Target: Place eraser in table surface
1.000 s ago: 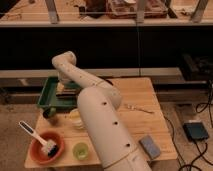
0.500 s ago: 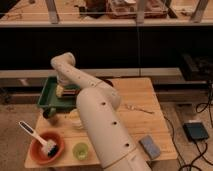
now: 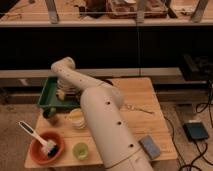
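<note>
The light wooden plank tabletop [image 3: 146, 96] carries everything, with the green rectangular tray [image 3: 44, 95] at its far left corner. The robot's thick white arm [image 3: 105, 120] rises in front of the tray and to its right, then bends back down into it, probably because the pick is made there. In front of the tray sits a round orange-red bowl [image 3: 36, 149] holding a white-bristled brush [image 3: 34, 135]. A grey-blue rectangular block [image 3: 150, 146] lies well to the tray's right and nearer. The gripper [image 3: 62, 93] hangs low inside the tray; whether it grips anything I cannot tell. The small dark eraser is not distinguishable, likely hidden at the gripper inside the tray.
</note>
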